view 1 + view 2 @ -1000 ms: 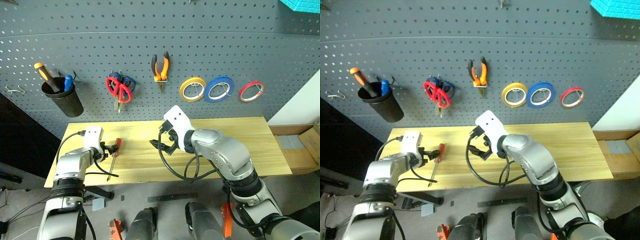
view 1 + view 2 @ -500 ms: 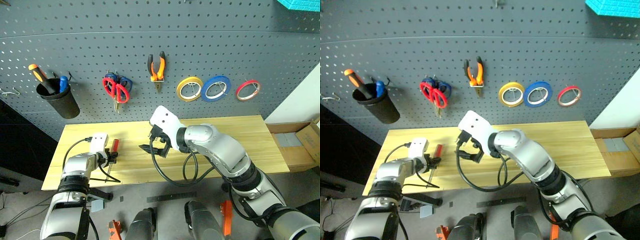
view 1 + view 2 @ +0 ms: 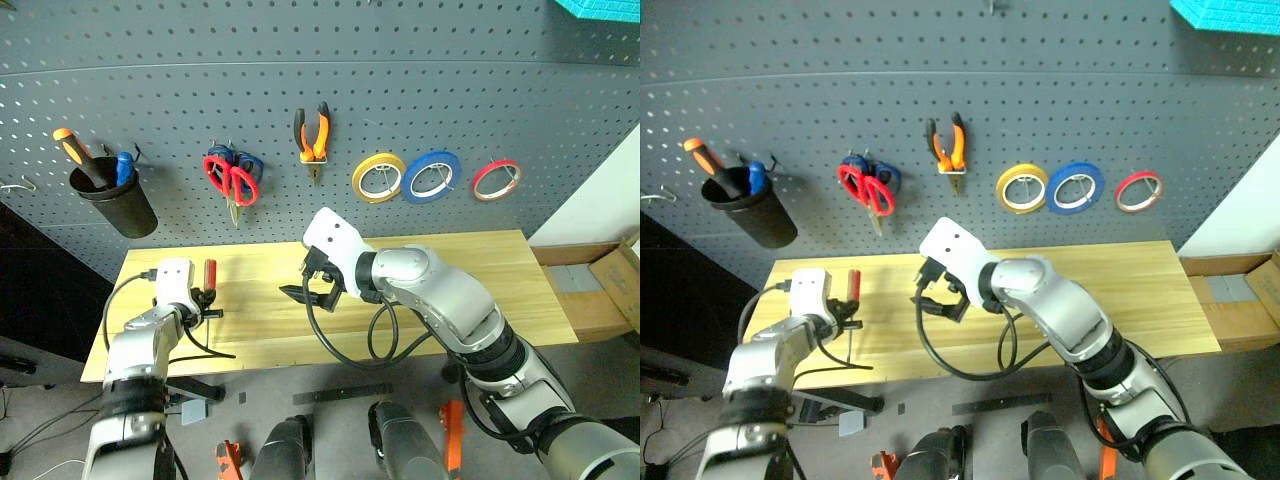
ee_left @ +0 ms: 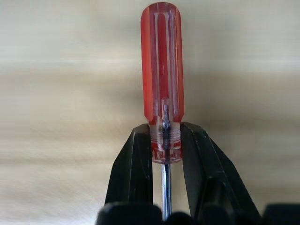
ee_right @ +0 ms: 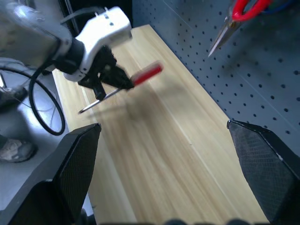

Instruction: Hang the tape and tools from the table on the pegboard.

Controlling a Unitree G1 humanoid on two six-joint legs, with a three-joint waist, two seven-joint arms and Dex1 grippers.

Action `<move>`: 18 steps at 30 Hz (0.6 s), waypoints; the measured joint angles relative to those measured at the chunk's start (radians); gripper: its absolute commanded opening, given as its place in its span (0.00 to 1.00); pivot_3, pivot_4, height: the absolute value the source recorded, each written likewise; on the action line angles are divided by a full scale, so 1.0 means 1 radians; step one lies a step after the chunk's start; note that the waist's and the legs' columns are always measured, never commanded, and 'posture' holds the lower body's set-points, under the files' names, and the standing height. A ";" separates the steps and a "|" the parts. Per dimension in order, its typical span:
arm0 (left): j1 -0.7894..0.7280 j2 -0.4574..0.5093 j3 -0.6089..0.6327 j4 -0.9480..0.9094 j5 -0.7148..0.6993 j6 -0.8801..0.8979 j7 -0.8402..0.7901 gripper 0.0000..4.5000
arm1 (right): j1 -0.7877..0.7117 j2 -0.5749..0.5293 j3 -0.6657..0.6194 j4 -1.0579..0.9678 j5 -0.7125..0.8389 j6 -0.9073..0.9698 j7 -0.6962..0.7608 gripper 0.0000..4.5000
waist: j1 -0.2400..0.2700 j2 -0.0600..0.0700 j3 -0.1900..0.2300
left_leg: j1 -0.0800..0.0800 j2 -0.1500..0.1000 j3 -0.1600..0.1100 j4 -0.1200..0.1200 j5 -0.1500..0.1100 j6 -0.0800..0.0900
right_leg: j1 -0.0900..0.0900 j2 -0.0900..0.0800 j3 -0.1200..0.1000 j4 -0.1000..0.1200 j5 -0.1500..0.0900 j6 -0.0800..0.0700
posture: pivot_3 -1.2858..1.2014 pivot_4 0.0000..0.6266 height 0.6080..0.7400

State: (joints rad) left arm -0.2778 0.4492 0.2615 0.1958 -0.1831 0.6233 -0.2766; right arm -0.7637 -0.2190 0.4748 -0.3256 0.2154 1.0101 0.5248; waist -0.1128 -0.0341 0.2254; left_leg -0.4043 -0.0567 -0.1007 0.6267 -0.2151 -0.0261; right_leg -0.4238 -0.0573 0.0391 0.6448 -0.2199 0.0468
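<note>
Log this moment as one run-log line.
left gripper: shut on red-handled screwdriver, above table | right gripper: open, empty | pegboard: pliers, red tape hung

Translucent red screwdriver (image 4: 161, 70) handle between black end effector (image 4: 166, 154) fingers, over pale yellow grained table (image 3: 480, 270).

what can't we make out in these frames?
- Red-handled screwdriver tip: left wrist view, shaft runs down between the left gripper jaws and is cut by the frame edge.
- Blue-handled scissors: head views, mostly behind the red-handled scissors.
- Cup contents: head views, only handles show.
</note>
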 measured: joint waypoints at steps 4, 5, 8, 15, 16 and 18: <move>0.178 -0.038 0.001 -0.292 0.069 -0.155 0.084 0.12 | -0.002 -0.046 -0.011 -0.040 0.003 -0.062 0.042 1.00 | 0.004 0.000 0.000 | -0.001 0.000 0.000 -0.001 -0.001 0.000 | -0.001 0.000 0.000 -0.001 0.000 0.000 | 0.47 0.27 1.00; 0.212 -0.058 0.001 -0.350 0.081 -0.198 0.103 0.12 | -0.002 -0.058 -0.013 -0.051 0.003 -0.081 0.052 1.00 | 0.007 -0.001 0.000 | -0.001 0.000 0.000 -0.001 -0.001 0.000 | -0.001 0.000 0.000 -0.001 0.000 0.000 | 0.47 0.27 1.00; 0.247 -0.100 0.009 -0.450 0.102 -0.301 0.152 0.12 | -0.003 -0.066 -0.018 -0.056 0.002 -0.165 0.088 1.00 | 0.022 -0.001 -0.001 | -0.001 0.001 0.000 0.000 0.000 -0.001 | 0.000 0.001 -0.001 -0.001 0.000 0.000 | 0.47 0.26 1.00; 0.023 -0.006 0.084 -0.450 0.144 -0.403 0.225 0.12 | -0.043 -0.067 -0.028 -0.015 -0.007 -0.312 0.141 1.00 | 0.032 -0.003 -0.002 | -0.001 0.000 -0.001 0.003 0.003 0.001 | 0.003 0.004 -0.004 0.000 -0.001 0.004 | 0.48 0.25 1.00; -0.040 0.024 0.100 -0.419 0.143 -0.416 0.227 0.12 | -0.047 -0.062 -0.031 -0.002 -0.009 -0.320 0.143 1.00 | 0.033 -0.004 -0.003 | -0.001 0.000 -0.002 0.003 0.003 0.001 | 0.003 0.004 -0.005 0.000 -0.001 0.005 | 0.48 0.24 1.00; -0.151 0.072 0.134 -0.364 0.137 -0.440 0.232 0.12 | -0.054 -0.052 -0.034 0.018 -0.014 -0.329 0.141 1.00 | 0.031 -0.005 -0.003 | 0.000 -0.001 -0.001 0.003 0.004 0.001 | 0.003 0.004 -0.004 0.000 -0.001 0.004 | 0.47 0.24 1.00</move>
State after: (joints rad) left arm -0.4284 0.5216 0.3952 -0.1681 -0.0463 0.1832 -0.0447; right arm -0.8173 -0.2707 0.4411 -0.3074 0.2018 0.6815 0.6663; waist -0.0814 -0.0391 0.2221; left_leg -0.4047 -0.0572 -0.1020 0.6297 -0.2114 -0.0255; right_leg -0.4209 -0.0530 0.0348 0.6448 -0.2209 0.0512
